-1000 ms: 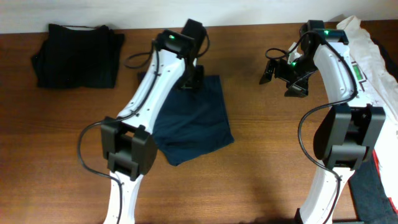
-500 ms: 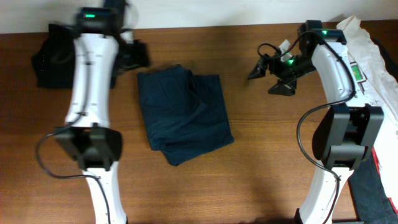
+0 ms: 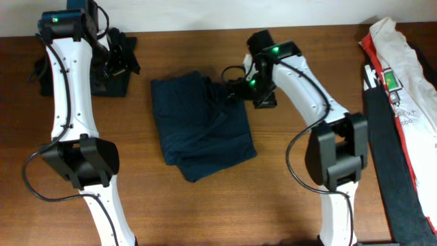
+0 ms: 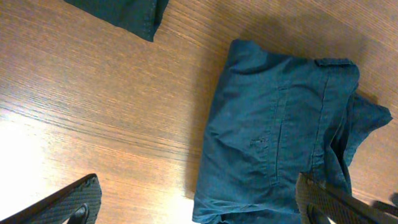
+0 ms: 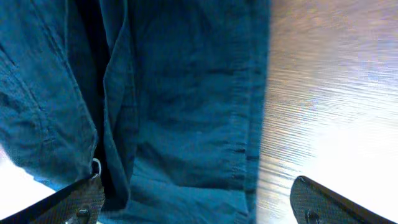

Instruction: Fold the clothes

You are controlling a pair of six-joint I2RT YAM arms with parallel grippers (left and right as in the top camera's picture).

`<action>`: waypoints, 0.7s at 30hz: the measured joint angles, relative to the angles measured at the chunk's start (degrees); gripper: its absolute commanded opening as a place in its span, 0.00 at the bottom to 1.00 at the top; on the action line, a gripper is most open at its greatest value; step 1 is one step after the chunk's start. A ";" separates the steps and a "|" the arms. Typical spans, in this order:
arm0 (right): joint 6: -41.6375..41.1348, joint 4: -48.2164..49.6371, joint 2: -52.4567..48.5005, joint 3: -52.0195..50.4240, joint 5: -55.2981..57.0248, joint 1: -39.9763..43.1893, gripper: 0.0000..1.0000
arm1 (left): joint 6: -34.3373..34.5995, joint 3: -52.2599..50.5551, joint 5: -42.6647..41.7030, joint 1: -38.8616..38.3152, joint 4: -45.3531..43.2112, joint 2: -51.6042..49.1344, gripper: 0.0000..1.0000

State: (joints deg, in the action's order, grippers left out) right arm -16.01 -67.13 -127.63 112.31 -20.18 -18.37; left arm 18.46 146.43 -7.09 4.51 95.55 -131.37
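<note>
The dark blue shorts (image 3: 202, 127) are lying in the middle of the brown wooden table (image 3: 225, 212). They are making a soft, lumpy block, with one near corner sticking out to the right. Up close the cloth is looking smooth, with stitched seams and one long pocket line. The right gripper (image 3: 237, 89) is hanging over the far right corner of the shorts. Its two black fingers (image 5: 78, 202) are standing wide apart, with blue cloth showing between them, and I cannot tell if they are touching it. The left gripper (image 3: 117, 59) is reaching to the far left of the table, over the right side of a black folded piece (image 3: 113, 85). Its two fingers (image 4: 78, 199) are standing wide apart too and are holding nothing. At the right edge of the table a white shirt with red trim (image 3: 403, 61) is lying in a long crumpled heap. A long black piece (image 3: 382, 164) is lying just beside it, on its left side. So there is one blue piece, two black pieces and one white and red shirt. The two arms are white with black joints, and each one is showing a small green light near the wrist. The table top is showing fine wood lines and is shining a little under the light.
</note>
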 measured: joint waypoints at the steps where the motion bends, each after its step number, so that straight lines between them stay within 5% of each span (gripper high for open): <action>1: -0.04 0.02 -0.61 0.00 -0.59 -0.61 0.99 | 0.00 0.00 0.00 0.00 0.02 0.00 0.99; 14: 3.23 1.01 -1.81 0.02 -9.16 -4.20 0.99 | 0.00 0.00 0.00 0.00 0.02 0.00 0.99; 21: 7.06 -7.19 -1.88 7.72 -9.92 0.57 0.99 | 0.00 0.00 1.49 0.02 -0.46 0.00 0.99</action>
State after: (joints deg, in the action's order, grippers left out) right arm -8.95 -74.32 -129.51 120.03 -30.11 -17.80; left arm 18.46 146.43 -5.61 4.54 95.09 -131.37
